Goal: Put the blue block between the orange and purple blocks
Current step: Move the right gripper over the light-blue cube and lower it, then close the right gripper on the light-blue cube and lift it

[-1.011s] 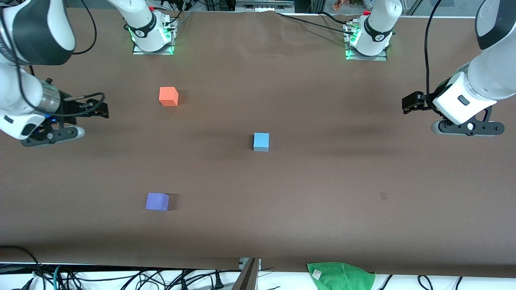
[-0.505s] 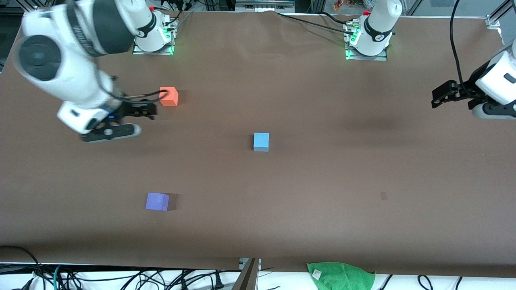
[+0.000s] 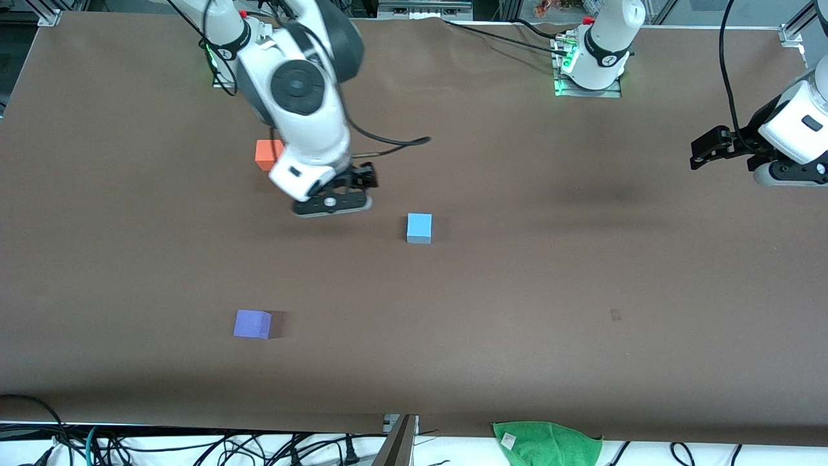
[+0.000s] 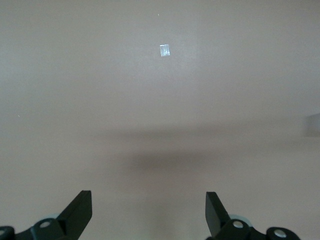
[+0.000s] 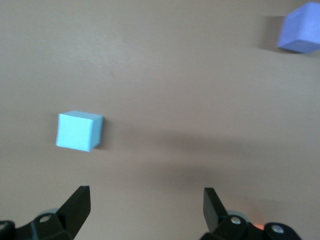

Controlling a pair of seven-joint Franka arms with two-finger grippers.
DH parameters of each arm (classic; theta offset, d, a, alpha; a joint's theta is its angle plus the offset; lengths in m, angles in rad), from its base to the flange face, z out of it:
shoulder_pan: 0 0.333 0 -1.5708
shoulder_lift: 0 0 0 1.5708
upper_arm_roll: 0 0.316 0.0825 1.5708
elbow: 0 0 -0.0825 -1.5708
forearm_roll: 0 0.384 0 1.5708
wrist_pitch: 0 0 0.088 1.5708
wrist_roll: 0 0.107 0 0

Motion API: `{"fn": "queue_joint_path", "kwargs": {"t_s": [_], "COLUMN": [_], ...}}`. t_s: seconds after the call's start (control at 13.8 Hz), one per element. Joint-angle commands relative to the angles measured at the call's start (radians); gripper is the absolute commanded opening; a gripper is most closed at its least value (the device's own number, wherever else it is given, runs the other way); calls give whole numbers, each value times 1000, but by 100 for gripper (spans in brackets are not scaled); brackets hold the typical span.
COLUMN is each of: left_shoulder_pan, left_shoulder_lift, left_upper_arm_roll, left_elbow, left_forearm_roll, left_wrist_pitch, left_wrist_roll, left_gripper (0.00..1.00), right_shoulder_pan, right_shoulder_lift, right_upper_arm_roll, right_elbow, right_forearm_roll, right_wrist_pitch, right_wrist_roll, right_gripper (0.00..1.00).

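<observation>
This is a robotics lab. Two white arms stand on bolted metal base plates (image 3: 244, 76) lit by green lamps, at one edge of a wide worktop (image 3: 517, 272) covered in plain brown sheeting. Black cables (image 3: 194, 446) lie in tangles along the edge nearest the front camera, beside a green cloth (image 3: 550, 443). Aluminium framing (image 3: 424, 9) runs along the edge where the bases stand. Three plain coloured cubes sit on the worktop.
</observation>
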Motion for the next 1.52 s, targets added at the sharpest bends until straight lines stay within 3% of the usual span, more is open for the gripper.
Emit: {"fn": "queue_joint_path", "kwargs": {"t_s": [0.0, 0.65, 1.08, 1.44], "left_shoulder_pan": [6, 12, 14, 14], "left_shoulder_lift": [-24, -24, -24, -24], "left_upper_arm_roll": [-33, -33, -33, -33], "left_elbow": [-15, -13, -13, -13], "left_forearm_roll": [12, 14, 14, 14], "left_wrist_pitch": [-6, -6, -6, -6], "left_wrist_roll": [11, 11, 13, 11], "left_gripper": [100, 100, 100, 100], "right_shoulder_pan": [55, 135, 152, 153], "right_shoulder_lift": [76, 255, 335, 361], "right_upper_arm_roll": [-10, -10, -15, -19], "right_elbow": [17, 17, 17, 17], "right_forearm_roll": [-19, -19, -21, -57], "right_wrist_pitch": [103, 403, 529, 539], "right_wrist_roll": [127, 396, 416, 419], "right_gripper": [100, 100, 100, 100]}}
